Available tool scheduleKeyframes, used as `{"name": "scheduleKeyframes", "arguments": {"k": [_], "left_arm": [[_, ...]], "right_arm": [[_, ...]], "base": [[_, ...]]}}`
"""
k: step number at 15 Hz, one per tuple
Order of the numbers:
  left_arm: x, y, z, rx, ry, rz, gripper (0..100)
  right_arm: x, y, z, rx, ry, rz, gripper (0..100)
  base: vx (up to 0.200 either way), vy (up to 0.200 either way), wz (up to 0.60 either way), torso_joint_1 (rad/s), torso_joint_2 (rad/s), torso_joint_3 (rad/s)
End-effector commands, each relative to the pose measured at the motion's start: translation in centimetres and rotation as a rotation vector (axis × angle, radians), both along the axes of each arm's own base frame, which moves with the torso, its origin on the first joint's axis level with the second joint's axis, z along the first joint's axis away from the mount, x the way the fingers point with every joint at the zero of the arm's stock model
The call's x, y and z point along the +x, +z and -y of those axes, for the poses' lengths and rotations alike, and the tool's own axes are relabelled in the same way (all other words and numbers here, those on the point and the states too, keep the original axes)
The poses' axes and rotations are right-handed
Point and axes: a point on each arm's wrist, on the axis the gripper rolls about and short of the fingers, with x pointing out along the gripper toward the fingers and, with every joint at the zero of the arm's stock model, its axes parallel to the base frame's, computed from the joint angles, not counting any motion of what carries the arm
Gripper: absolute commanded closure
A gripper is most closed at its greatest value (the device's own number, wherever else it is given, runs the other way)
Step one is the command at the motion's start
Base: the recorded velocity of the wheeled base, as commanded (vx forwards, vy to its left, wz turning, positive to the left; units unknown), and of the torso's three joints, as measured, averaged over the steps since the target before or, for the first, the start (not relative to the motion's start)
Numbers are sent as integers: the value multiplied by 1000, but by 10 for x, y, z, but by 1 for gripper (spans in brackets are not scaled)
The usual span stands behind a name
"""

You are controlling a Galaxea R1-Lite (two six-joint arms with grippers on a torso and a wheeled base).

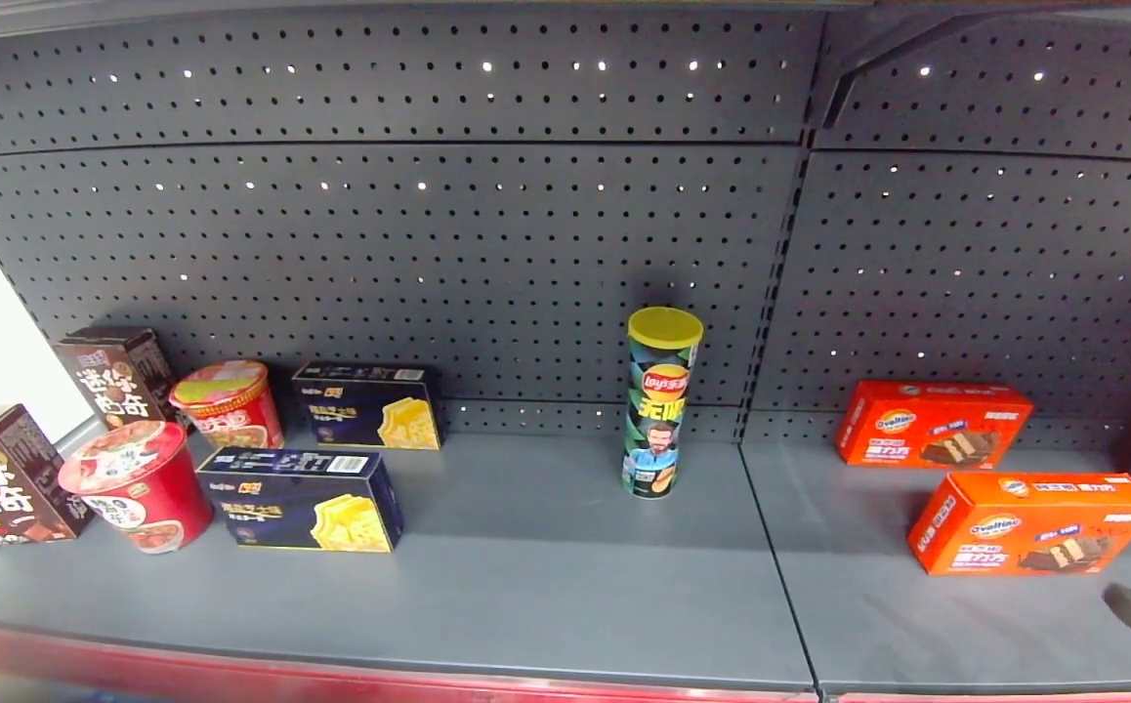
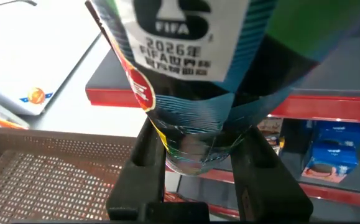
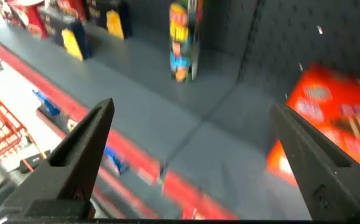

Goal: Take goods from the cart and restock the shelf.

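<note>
L gripper is clamping the held can between both fingers, close to the can's metal end, and the jaws are pressing tight on its sides. The can is tilting a little. Beyond it the mesh cart is showing, & a red shelf edge is also showing.

R gripper is standing wide open, with nothing between the fingers. It is hanging over the front part of the shelf, and the shelf can and an orange box are lying farther in.

In head view the shelf can is standing upright in the middle of the frame, near the back panel, w/ a yellow lid on top, apart from the other goods. At the right of the frame two orange boxes are lying flat, one behind the other. At the left, two blue boxes, two red cups and two brown boxes are standing in a front & a back row, close to each other.
</note>
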Motion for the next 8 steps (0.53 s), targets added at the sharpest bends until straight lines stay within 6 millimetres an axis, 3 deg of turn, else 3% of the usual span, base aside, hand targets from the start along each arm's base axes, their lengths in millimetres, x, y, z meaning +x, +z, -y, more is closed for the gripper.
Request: {"name": "scheduleKeyframes", "arguments": {"k": [1, 4, 8], "left_arm": [[3, 2, 0, 1, -3, -12, 100], [4, 2, 1, -4, -16, -14, 100], [4, 1, 1, -3, -23, -17, 100]], "right_arm": [[74, -14, -28, -28, 29, -85, 0], [131, -15, -49, -11, 111, -66, 0], [182, -15, -54, 11, 285, -76, 0]], "base": [[0, 0, 0, 0, 0, 0], [0, 0, 0, 0, 0, 0], [0, 0, 0, 0, 0, 0]]}}
